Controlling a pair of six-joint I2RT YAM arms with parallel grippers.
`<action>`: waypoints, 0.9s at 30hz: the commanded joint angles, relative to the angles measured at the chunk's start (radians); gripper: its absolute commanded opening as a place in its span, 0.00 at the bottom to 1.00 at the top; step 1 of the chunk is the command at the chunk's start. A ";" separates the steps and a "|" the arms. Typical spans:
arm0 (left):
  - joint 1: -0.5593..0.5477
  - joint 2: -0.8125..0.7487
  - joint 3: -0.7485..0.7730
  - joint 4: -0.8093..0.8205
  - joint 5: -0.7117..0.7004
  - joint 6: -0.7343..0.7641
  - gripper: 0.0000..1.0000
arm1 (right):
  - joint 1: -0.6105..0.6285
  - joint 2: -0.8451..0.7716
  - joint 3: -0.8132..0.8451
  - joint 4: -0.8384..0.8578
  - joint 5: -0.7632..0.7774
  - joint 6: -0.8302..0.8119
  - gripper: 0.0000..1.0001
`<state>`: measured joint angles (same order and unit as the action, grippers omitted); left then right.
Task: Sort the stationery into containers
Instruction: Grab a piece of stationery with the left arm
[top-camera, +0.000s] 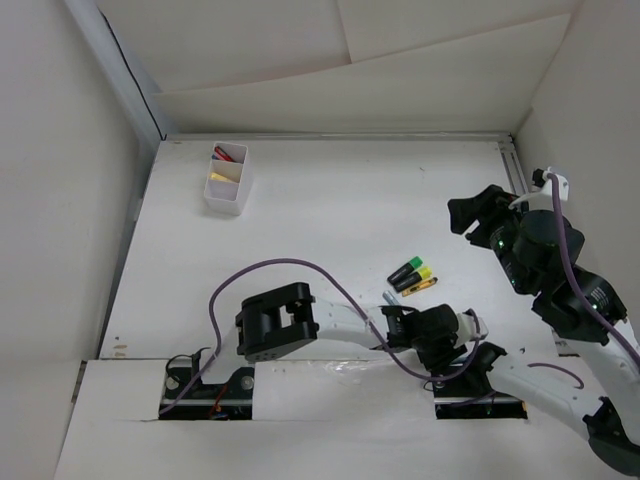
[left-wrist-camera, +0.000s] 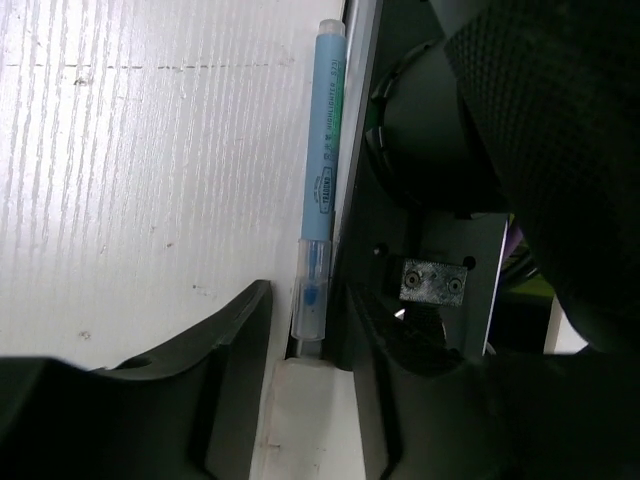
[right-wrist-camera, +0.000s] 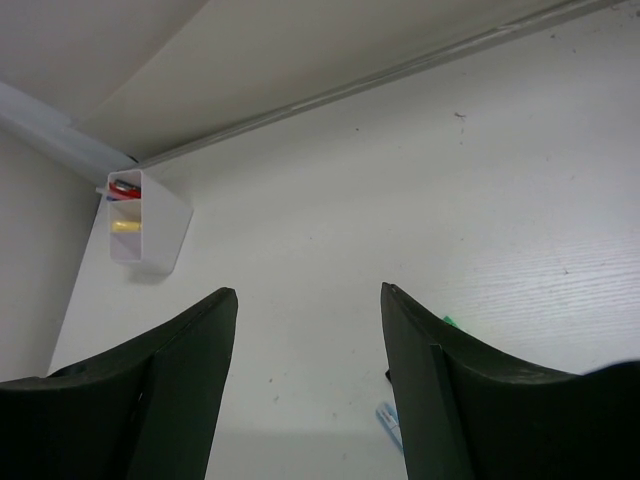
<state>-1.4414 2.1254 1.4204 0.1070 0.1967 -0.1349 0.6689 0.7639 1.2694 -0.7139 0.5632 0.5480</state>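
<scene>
A light blue pen (left-wrist-camera: 325, 170) lies on the table against a dark arm part. My left gripper (left-wrist-camera: 308, 300) is low over it with its jaws narrowly open. Its fingers (left-wrist-camera: 235, 340) stand on either side of the pen's clear cap end. In the top view my left gripper (top-camera: 398, 322) hides most of the pen (top-camera: 388, 298). A black-and-green marker (top-camera: 406, 270) and a black-and-yellow marker (top-camera: 418, 282) lie just beyond it. The white divided box (top-camera: 226, 190) stands at the far left and holds red pens (top-camera: 224, 154) and a yellow one (right-wrist-camera: 125, 226). My right gripper (top-camera: 468, 215) is open, empty and raised.
White walls close in the table on the left, back and right. A metal rail (top-camera: 512, 165) runs along the right edge. A purple cable (top-camera: 300, 265) loops over the left arm. The right wrist view shows the box (right-wrist-camera: 160, 245) far off to the left.
</scene>
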 joint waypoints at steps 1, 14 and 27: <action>-0.019 0.031 0.052 -0.047 -0.037 0.021 0.29 | -0.003 -0.021 -0.007 0.050 -0.017 -0.014 0.65; -0.051 0.045 0.057 -0.079 -0.250 0.041 0.00 | -0.003 -0.071 -0.048 0.077 -0.008 -0.023 0.65; -0.019 -0.100 -0.058 -0.069 -0.382 -0.008 0.00 | -0.003 -0.090 -0.039 0.057 0.001 -0.032 0.65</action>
<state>-1.4883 2.1029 1.4052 0.0944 -0.1307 -0.1249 0.6689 0.6785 1.2236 -0.6876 0.5529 0.5377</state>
